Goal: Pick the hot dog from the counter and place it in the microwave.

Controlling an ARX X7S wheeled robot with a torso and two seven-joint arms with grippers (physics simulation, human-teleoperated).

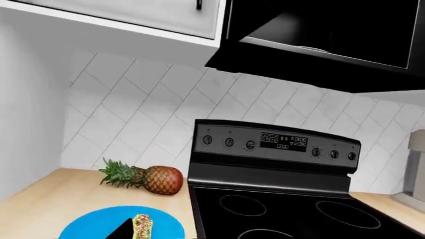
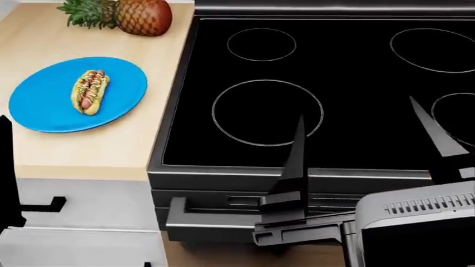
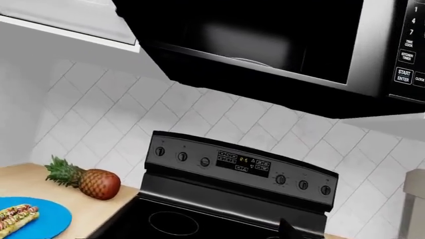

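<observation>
The task is at its very beginning, as I judge it. The hot dog (image 2: 90,92) lies untouched on the blue plate (image 2: 44,111), which stands on the table (image 2: 89,147) to the left of the black stovetop (image 2: 326,83), with a pineapple (image 2: 122,15) further back by the wall. The right gripper (image 2: 367,133) hangs over the front edge of the stovetop, its two fingers spread wide and holding nothing. Of the left gripper (image 2: 6,167) only a dark edge is seen at the side, so I cannot tell its state. The microwave (image 3: 265,40) is mounted above the stove and its door looks open. Grasping, lifting and placing all remain.
</observation>
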